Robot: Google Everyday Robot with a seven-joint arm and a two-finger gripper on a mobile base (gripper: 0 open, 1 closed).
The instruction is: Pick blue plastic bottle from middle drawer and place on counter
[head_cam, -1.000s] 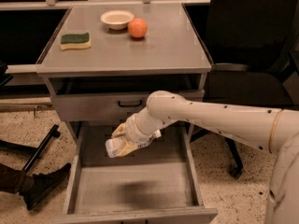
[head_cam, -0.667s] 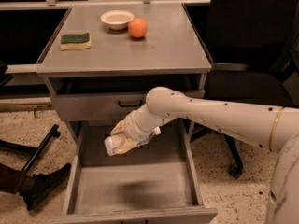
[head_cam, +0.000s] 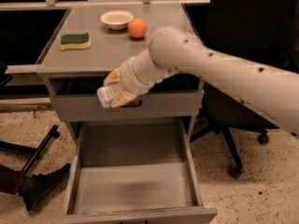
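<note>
My gripper (head_cam: 116,88) is shut on the blue plastic bottle (head_cam: 105,95) and holds it lying sideways in the air. It hangs in front of the shut top drawer (head_cam: 70,107), just below the counter's front edge and well above the floor of the open middle drawer (head_cam: 135,185). Only the pale end of the bottle shows past the yellowish fingers (head_cam: 122,97). The grey counter (head_cam: 112,45) lies above and behind the gripper. My white arm (head_cam: 224,73) reaches in from the right.
On the counter sit a green and yellow sponge (head_cam: 75,40) at the left, a white bowl (head_cam: 117,19) and an orange (head_cam: 137,28) at the back. A black office chair (head_cam: 243,125) stands right of the cabinet. Dark chair legs (head_cam: 37,148) lie on the floor at the left.
The gripper has risen with the bottle out of the middle drawer, up to the level of the top drawer's front. The view has stayed the same.
</note>
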